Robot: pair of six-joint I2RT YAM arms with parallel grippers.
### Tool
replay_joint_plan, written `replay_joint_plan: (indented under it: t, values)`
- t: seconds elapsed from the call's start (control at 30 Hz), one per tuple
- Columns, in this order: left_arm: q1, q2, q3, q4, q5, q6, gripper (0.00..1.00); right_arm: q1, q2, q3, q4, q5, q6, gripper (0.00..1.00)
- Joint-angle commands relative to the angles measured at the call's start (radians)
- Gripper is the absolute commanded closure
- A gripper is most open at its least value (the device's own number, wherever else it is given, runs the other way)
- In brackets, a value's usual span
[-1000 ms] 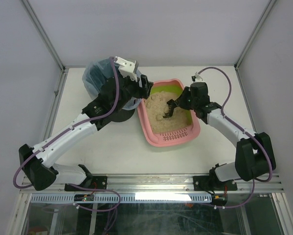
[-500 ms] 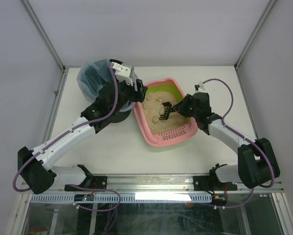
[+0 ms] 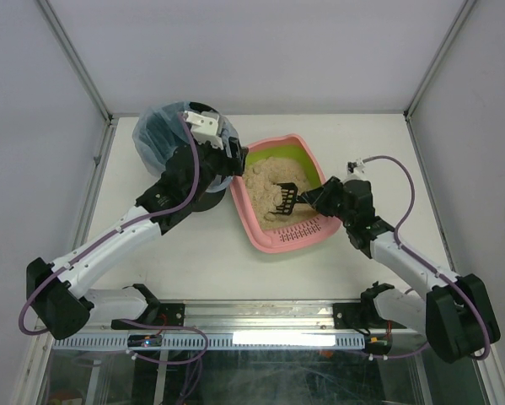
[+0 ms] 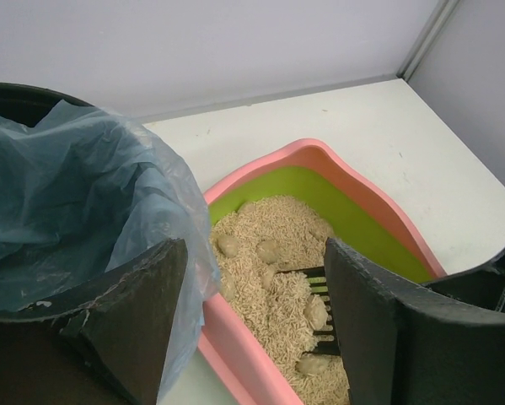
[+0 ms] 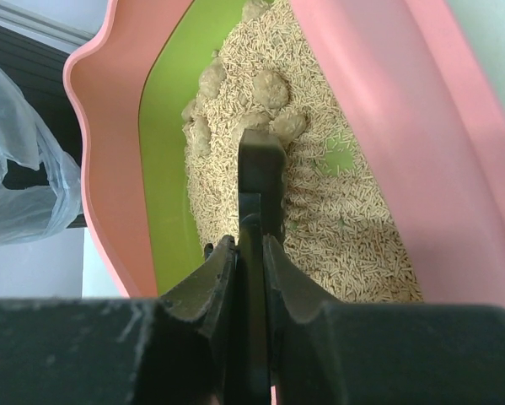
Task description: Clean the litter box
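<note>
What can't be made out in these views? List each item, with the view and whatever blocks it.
- Bottom of the black round bin lined with a blue plastic bag: left wrist view, bag folds cover it.
- Load on the black slotted plastic scoop: right wrist view, seen edge-on.
- Slotted ledge of the pink plastic litter box: left wrist view, cut off by bottom edge and left hand fingers.

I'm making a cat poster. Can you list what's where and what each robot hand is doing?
Litter box: pink rounded plastic tray, lime-green inner rim, tan litter inside
Clumps: several lumps in the litter by the scoop's head
Scoop: small, black, slotted plastic, head down in the litter
Right gripper: shut on the scoop's handle
Left gripper: open, empty, over the box's edge beside the bin
Bin: round, black, blue plastic bag lining, left of the box
</note>
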Motion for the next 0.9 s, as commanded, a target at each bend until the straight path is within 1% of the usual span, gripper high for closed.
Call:
replay_joint_plan:
  t: [0.0,0.1,0.13,0.17,0.5,0.53,0.57,0.77,0.83,0.87]
  values:
    - [0.014,-0.043,-0.009,0.084,-0.052,0.014,0.32,0.001,-0.062,-0.023,0.121,-0.007,0.029,1.00]
    - [0.013,-0.045,-0.014,0.092,-0.066,0.010,0.31,0.001,-0.097,-0.047,0.128,-0.007,0.029,1.00]
    - [0.013,-0.045,-0.014,0.093,-0.072,0.009,0.31,0.000,-0.110,-0.054,0.128,0.083,0.197,1.00]
    - [0.013,-0.045,-0.016,0.094,-0.079,0.010,0.31,0.000,-0.124,-0.058,0.124,0.103,0.225,1.00]
    - [0.014,-0.069,-0.044,0.130,-0.146,0.019,0.29,-0.022,-0.269,-0.142,0.109,0.107,0.225,1.00]
    - [0.013,-0.071,-0.047,0.133,-0.150,0.019,0.28,-0.026,-0.279,-0.149,0.112,0.147,0.236,1.00]
    - [0.013,-0.073,-0.047,0.136,-0.152,0.019,0.27,-0.031,-0.286,-0.155,0.115,0.170,0.324,1.00]
    - [0.014,-0.083,-0.044,0.130,-0.142,0.016,0.26,-0.066,-0.321,-0.223,0.182,0.153,0.436,1.00]
    - [0.015,-0.091,-0.043,0.128,-0.142,0.018,0.25,-0.094,-0.322,-0.258,0.243,0.123,0.478,1.00]
    - [0.015,-0.095,-0.045,0.127,-0.147,0.019,0.25,-0.113,-0.315,-0.260,0.242,0.103,0.493,1.00]
